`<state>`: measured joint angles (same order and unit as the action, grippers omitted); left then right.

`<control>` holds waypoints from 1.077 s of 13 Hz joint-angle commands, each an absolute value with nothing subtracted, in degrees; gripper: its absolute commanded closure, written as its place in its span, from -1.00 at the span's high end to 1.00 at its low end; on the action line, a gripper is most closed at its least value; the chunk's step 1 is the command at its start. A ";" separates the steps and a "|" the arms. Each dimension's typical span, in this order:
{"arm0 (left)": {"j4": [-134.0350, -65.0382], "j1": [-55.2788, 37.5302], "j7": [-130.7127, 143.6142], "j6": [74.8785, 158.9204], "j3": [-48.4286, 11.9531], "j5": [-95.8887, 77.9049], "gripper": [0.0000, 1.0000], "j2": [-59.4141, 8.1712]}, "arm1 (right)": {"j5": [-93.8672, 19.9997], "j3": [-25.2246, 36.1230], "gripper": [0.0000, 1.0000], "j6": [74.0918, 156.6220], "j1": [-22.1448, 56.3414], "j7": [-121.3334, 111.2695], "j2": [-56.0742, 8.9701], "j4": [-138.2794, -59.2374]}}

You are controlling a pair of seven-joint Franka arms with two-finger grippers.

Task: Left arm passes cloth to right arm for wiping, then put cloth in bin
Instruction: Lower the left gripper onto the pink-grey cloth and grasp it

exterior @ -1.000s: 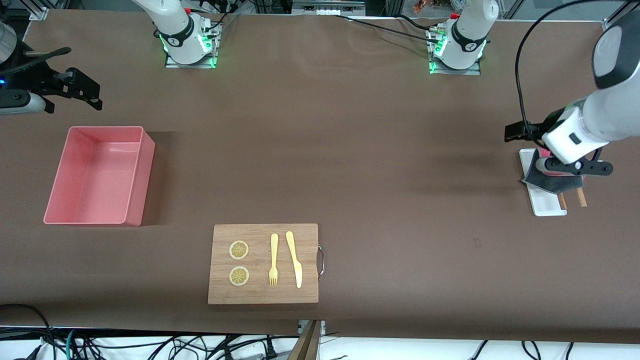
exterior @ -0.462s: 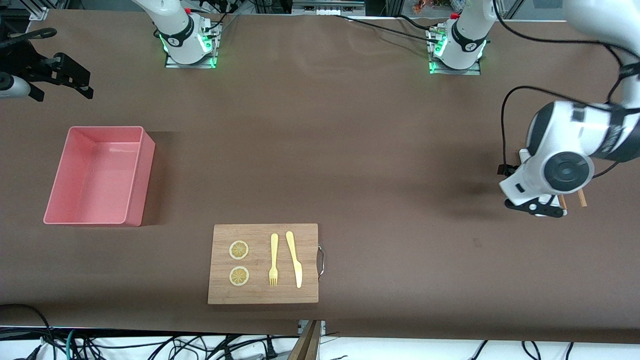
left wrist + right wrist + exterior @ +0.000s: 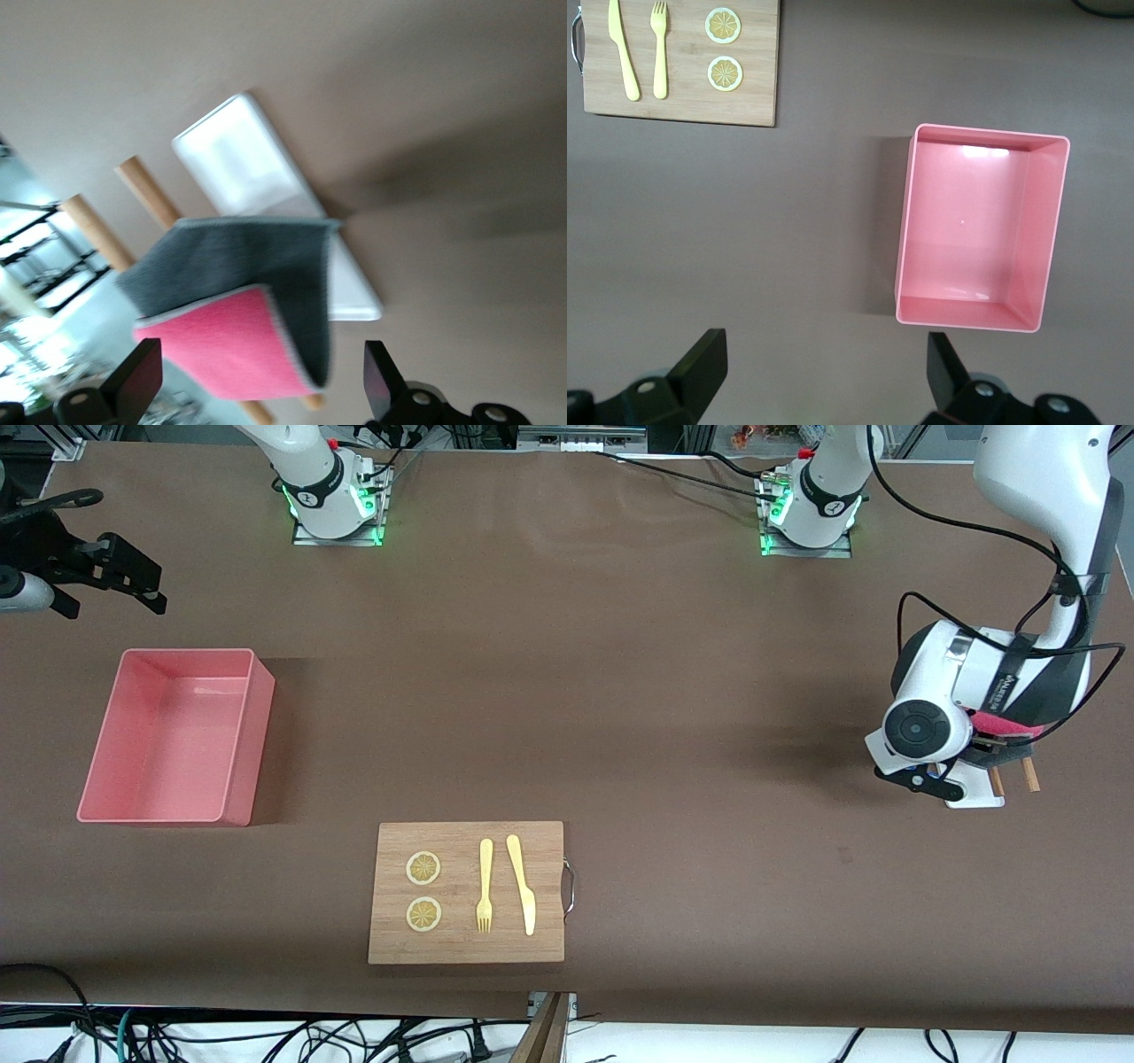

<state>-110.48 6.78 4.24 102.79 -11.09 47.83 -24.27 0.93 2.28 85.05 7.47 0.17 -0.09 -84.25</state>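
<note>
Your step, as I read it, is getting the cloth (image 3: 235, 266) up off the tray (image 3: 235, 159) and across to the handover. Lift it fully clear of the tray's raised lip and the two wooden sticks (image 3: 146, 190) beside it before you swing toward mid-frame. The left gripper (image 3: 257, 390) is still well above the cloth and tray, at the frame's edge on the left arm's end. The blurred wrist view shows it doesn't have the cloth clamped yet, so grip the cloth first. The cloth is soft and limp, folded so the grey face drapes over the magenta one; leave a free flap for the other arm. The right gripper (image 3: 111, 593) waits high in the frame above the bin (image 3: 252, 744), fingers wide and empty. The bin is smooth, glossy plastic with sloped walls.
</note>
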 commanded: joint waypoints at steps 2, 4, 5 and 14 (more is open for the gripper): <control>-118.21 8.96 12.29 108.54 -11.16 54.39 1.00 -22.06 | 0.62 2.11 1.00 84.90 7.47 0.18 -1.05 -82.88; -119.09 10.45 12.57 108.54 -11.25 55.98 1.00 -21.62 | 0.62 2.11 1.00 84.90 7.38 -0.09 -1.05 -82.88; -119.27 10.46 12.57 108.54 -11.16 55.99 1.00 -21.62 | 0.62 2.11 1.00 84.90 7.38 -0.09 -1.05 -82.88; -120.24 10.81 22.33 108.02 -10.99 66.01 -0.02 -25.14 | 0.62 2.02 1.00 84.99 7.47 -0.26 -1.05 -82.88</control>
<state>-119.99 10.35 21.54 107.78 -10.82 64.45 -25.77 0.93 2.24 85.17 7.55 0.13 -0.63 -84.13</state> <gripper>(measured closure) 0.260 0.000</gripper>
